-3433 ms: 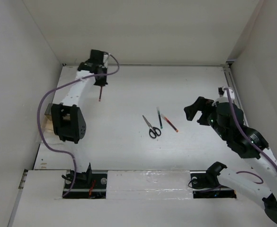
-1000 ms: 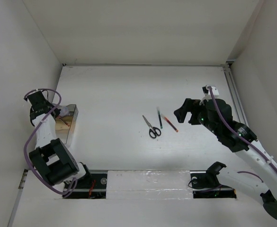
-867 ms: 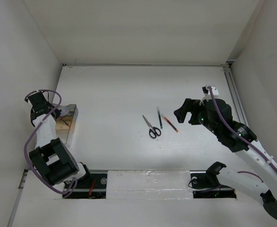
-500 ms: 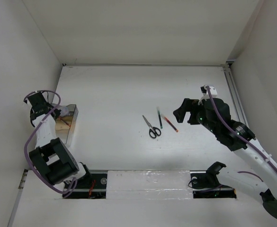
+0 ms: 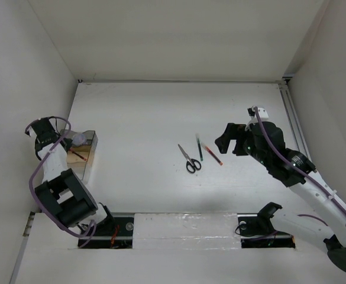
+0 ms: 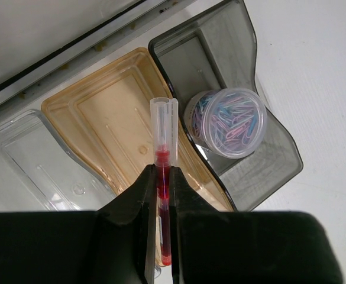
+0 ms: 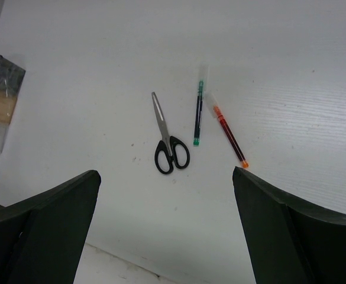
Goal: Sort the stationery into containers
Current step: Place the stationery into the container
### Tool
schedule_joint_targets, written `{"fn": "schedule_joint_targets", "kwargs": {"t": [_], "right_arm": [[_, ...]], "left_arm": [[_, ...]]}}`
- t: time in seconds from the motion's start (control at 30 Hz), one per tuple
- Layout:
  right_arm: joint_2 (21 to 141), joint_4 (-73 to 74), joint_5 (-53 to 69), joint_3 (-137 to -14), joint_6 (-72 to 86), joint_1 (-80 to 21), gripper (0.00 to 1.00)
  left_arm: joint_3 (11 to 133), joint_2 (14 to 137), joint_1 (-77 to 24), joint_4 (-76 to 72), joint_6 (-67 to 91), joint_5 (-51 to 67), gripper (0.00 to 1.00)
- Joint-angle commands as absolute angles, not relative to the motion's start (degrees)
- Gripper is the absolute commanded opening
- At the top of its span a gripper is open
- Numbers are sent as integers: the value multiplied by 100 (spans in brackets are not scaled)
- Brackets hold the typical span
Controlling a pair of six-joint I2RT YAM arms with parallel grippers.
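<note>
The left tool (image 6: 159, 195) pinches a thin red pen (image 6: 163, 160) above the tan wood-coloured box (image 6: 110, 124) at the left edge of the tabletop (image 5: 149, 112); the right tool (image 7: 167, 231) gapes wide, rightward of black-handled scissors (image 7: 165, 137) lying far from every edge.

White table (image 5: 161, 112), plain white walls (image 5: 178, 35), soft even light

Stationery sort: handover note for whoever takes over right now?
Left gripper: shut on a red pen with a clear cap, held over the tan plastic tray, not yet released.
Right gripper: open, holding nothing, above the table.
Done: round clear tub of coloured paper clips sits in the grey translucent box.
Left: drop this pen, then sort the black-handled scissors, dark green pen and second red pen lying on the table.
</note>
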State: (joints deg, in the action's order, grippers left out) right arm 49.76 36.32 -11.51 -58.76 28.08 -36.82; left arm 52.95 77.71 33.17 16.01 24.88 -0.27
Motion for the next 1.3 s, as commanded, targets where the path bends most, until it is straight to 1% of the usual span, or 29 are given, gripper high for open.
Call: {"fn": "schedule_joint_targets", "kwargs": {"t": [0.0,0.4,0.43,0.6,0.7,0.73,0.8,0.87,0.9,0.93,1.03,1.1,1.2,1.27], "right_arm": [[5001,3340,-1107,-5976,2689,-3727,100],[5054,3287,-1107,-5977,2689,-3727,100],[5054,3287,-1107,-5977,2689,-3727,100],[5054,3287,-1107,-5977,2689,-3727,100],[5054,3287,-1107,-5977,2689,-3727,100],[5054,3287,-1107,-5977,2689,-3727,100],[5054,3287,-1107,-5977,2689,-3727,100],[5054,3287,-1055,-5977,2689,-3727,100],[5054,3287,-1055,-5977,2689,-3727,100],[5054,3287,-1055,-5977,2689,-3727,100],[5054,3287,-1055,-5977,2689,-3727,100],[5054,3287,-1055,-5977,2689,-3727,100],[5054,3235,-1055,-5977,2689,-3727,100],[5054,3234,-1055,-5924,2689,-3727,100]], "left_arm": [[5247,7796,3366,1582,2584,-88,0],[5124,7796,3418,1416,2531,79,0],[5124,7796,3480,1415,2462,262,0],[5071,7910,3586,1362,2356,457,10],[5071,7910,3586,1362,2355,519,19],[5071,7858,3586,1362,2355,579,31],[5071,7857,3586,1310,2303,720,38],[5071,7796,3586,1310,2303,782,43],[5071,7744,3586,1310,2251,834,47],[5071,7743,3586,1310,2250,835,49],[5071,7638,3586,1310,2119,1221,52],[5071,7455,3586,1310,2118,1274,52],[5124,7173,3508,1257,2004,1468,58],[5351,7014,3271,1310,1873,1389,65]]}}
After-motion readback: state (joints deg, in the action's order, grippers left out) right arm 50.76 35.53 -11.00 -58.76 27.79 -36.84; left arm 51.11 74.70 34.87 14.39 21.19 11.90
